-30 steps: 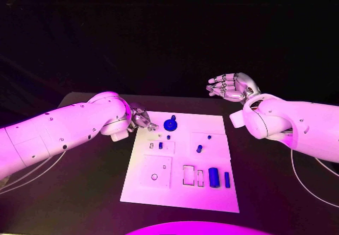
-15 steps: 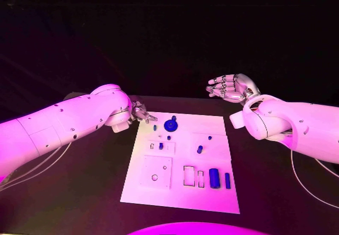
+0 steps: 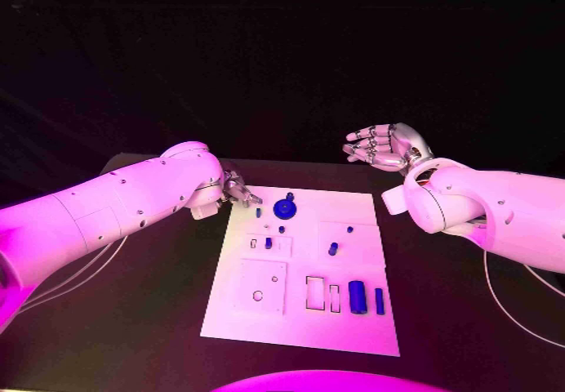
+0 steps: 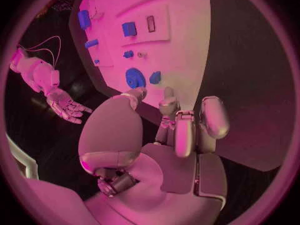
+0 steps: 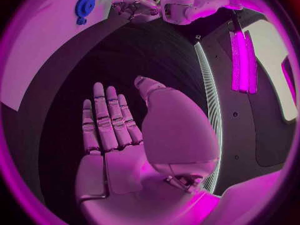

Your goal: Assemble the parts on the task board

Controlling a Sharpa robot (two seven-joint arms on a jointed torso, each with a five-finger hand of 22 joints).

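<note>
The white task board (image 3: 300, 322) lies in the middle of the black table. A round blue gear (image 3: 284, 208) stands near its far edge, with a small blue peg (image 3: 258, 212) just to its left. Two blue blocks (image 3: 357, 296) sit near the front right, and small blue pieces (image 3: 333, 247) are set mid-board. My left hand (image 3: 236, 189) hovers at the board's far left corner, fingers loosely bent and apart, holding nothing; the gear (image 4: 135, 78) lies just beyond its fingertips (image 4: 167, 92). My right hand (image 3: 383, 145) is raised beyond the far right corner, palm (image 5: 125, 165) flat and empty.
The board (image 4: 181, 45) has several recessed slots, one near its front right (image 3: 316, 291). Dark tabletop (image 3: 130, 327) runs along both long sides of the board. White cables (image 3: 512, 310) trail from both arms near the table's sides.
My left hand has lowered and shifted slightly at the board's far left, and the small blue peg now shows where its fingers were. The right hand has stayed put.
</note>
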